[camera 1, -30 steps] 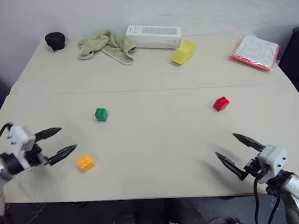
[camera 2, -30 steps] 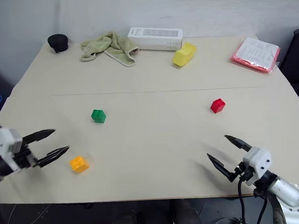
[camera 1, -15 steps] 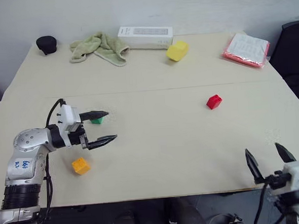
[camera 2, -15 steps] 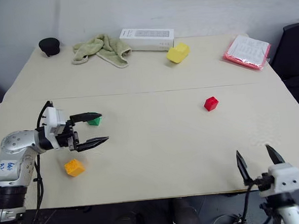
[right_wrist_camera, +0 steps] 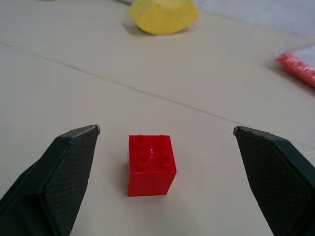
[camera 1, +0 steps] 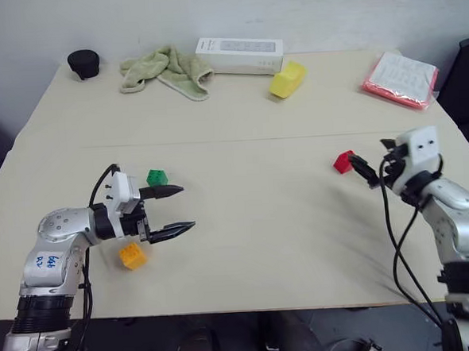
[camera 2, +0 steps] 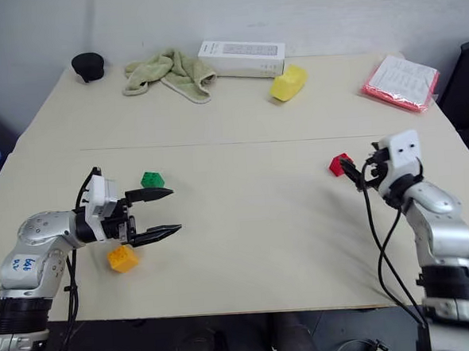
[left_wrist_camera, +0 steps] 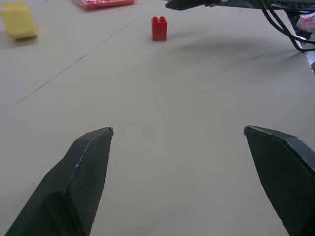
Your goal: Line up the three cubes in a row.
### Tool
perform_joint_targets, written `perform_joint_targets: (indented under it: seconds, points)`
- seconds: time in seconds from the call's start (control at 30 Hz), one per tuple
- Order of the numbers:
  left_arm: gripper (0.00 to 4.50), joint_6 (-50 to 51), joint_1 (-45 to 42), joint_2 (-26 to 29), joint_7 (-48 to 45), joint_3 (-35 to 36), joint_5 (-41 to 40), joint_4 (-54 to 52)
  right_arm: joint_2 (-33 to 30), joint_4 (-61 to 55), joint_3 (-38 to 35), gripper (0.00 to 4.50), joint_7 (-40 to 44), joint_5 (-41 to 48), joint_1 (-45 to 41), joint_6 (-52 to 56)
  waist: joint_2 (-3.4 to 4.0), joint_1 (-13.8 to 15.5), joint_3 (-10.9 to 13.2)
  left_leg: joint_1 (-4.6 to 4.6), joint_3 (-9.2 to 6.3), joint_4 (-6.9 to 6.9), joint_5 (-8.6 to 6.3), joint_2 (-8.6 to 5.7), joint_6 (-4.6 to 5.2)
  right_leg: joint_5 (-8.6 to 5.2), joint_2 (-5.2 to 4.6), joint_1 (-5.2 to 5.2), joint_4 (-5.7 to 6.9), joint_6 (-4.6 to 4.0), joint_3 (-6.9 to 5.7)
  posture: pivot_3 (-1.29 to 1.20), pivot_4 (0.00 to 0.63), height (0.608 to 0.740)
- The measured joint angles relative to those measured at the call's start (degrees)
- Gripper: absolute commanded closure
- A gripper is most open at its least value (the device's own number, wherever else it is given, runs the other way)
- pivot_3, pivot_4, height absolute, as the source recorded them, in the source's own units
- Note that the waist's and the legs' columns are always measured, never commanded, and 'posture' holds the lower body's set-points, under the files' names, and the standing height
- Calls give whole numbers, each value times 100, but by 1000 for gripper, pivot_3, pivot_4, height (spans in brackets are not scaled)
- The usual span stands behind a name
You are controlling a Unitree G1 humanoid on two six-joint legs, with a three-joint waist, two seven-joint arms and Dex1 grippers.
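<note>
Three small studded cubes lie on the pale counter (camera 1: 246,230), one of each colour and well apart from one another. The red cube (camera 1: 344,161) sits to the right of the middle, standing upright on the surface with its four studs up. The green cube (camera 1: 157,178) sits to the left of the middle. The orange-yellow cube (camera 1: 133,256) lies nearer than the green one and slightly further left.

The right end effector (camera 1: 365,170) hangs just right of the red cube with its two black fingers spread wide; in the right wrist view the cube stands between the fingers (right_wrist_camera: 64,172) without touching either. The left end effector (camera 1: 174,208) is also wide open and holds nothing, pointing right over bare surface, with the green cube just beyond its far finger and the orange-yellow cube just beside its near finger.

Along the far edge lie one black round object (camera 1: 83,63), one green cloth (camera 1: 167,68), one white box (camera 1: 241,55), one larger pale-yellow block (camera 1: 287,80) and one red-edged packet (camera 1: 401,79).
</note>
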Motion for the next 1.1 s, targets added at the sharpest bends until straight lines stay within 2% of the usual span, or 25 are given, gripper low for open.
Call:
perform_joint_targets:
  seconds: [0.2,0.3,0.53,0.67,0.77,0.87,0.97,1.1]
  points:
    - [17,36,66,-24,118,20,-12,-165,4,1113,305,0,360,-273,-569,-113,0,-2,0,-10,1,23,-5,-4,18,8,-9,5,-3,14,0,0,150,740]
    - [0,47,137,-23,135,56,-33,-234,45,1620,336,617,438,-380,-751,-310,0,-7,0,-10,2,23,-5,-3,17,8,-8,5,-2,14,0,0,150,740]
    - [0,50,151,-27,172,94,-33,-235,59,2567,356,2960,906,-556,-1150,-1120,2,-38,1,-8,3,23,-4,-1,14,8,-6,4,0,14,0,0,150,740]
    - [0,51,117,-26,160,99,-34,-238,35,2692,455,3040,1777,-526,-1224,-1748,3,-32,2,-9,3,23,-4,-1,14,8,-6,3,-1,14,-1,0,150,740]
    - [0,71,126,34,121,133,-40,-246,-61,1606,782,3040,3379,-86,-1057,-1802,15,-46,9,-8,3,23,-6,3,13,9,-3,3,0,15,0,0,150,740]
    - [0,84,206,130,97,193,-50,-267,-213,533,1240,3040,4364,125,-1044,-1541,15,-44,9,-2,-2,24,-8,6,9,9,-3,9,1,15,-7,0,150,740]
    - [0,123,313,184,50,235,-62,-296,-229,244,1694,3040,4934,101,-1000,-1511,15,-15,9,-3,-6,26,-11,4,12,9,-7,13,-4,15,-12,0,150,740]
    - [0,232,504,197,62,260,-152,-536,-67,682,2049,3040,5246,-118,-971,-1746,15,9,9,-11,-7,33,-14,1,19,9,-12,11,-6,15,-13,0,150,740]
